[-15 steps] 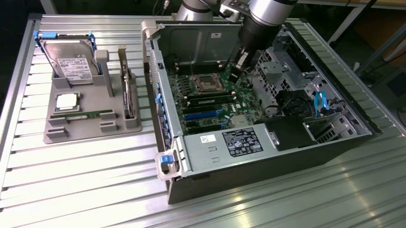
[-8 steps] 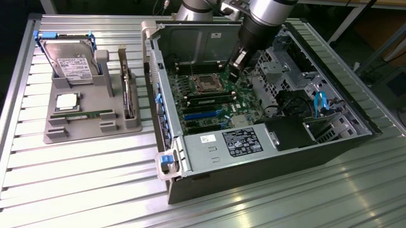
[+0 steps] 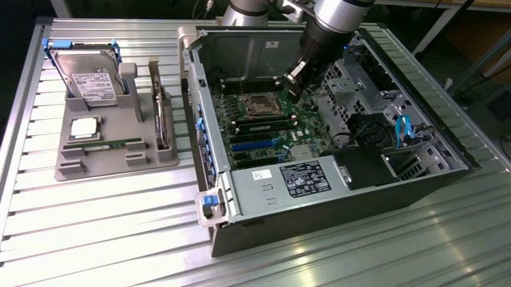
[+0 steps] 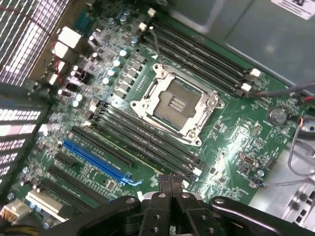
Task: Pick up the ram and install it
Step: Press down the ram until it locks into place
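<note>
The gripper (image 4: 170, 183) is hovering inside the open case (image 3: 343, 197), jaws together and holding nothing, just over the memory slots (image 4: 147, 140) beside the empty socket (image 4: 174, 103). A ram (image 3: 262, 124) is already sitting in a slot at the socket's 6 o'clock; installation is looking done or nearly so. At 9 o'clock, another stick (image 3: 104, 143) is lying in the grey tray (image 3: 112, 170). A slatted metal desk (image 3: 119, 239) is carrying everything.
</note>
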Available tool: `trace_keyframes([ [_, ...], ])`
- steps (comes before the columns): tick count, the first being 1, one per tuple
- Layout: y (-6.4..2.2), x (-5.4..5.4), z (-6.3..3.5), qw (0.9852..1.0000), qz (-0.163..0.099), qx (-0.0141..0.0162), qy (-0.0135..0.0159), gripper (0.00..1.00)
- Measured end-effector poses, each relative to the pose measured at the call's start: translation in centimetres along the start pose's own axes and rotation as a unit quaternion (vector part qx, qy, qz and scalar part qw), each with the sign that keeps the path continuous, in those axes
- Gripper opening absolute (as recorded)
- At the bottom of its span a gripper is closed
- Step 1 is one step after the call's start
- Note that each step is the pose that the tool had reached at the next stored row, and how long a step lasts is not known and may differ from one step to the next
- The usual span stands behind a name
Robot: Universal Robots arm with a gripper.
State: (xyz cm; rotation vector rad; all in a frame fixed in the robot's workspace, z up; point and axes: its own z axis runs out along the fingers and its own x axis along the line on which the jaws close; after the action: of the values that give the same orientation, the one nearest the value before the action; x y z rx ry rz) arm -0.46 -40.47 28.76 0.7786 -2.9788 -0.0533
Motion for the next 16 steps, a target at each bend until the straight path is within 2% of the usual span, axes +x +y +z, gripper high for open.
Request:
trace_keyframes([
  [3,0.00,0.00,0.00,0.9995,0.031,-0.0008,-0.0011,0.11],
  [5,-0.01,0.00,0.00,0.9980,0.063,-0.0004,-0.0016,0.11],
  [8,0.00,0.00,0.00,0.9954,0.096,0.0014,-0.0014,0.11],
  [12,0.00,0.00,0.00,0.9900,0.141,0.0050,-0.0007,0.11],
  [14,0.00,0.00,0.00,0.9878,0.155,0.0063,-0.0004,0.11],
  [16,0.00,0.00,0.00,0.9843,0.176,0.0092,0.0004,0.11],
])
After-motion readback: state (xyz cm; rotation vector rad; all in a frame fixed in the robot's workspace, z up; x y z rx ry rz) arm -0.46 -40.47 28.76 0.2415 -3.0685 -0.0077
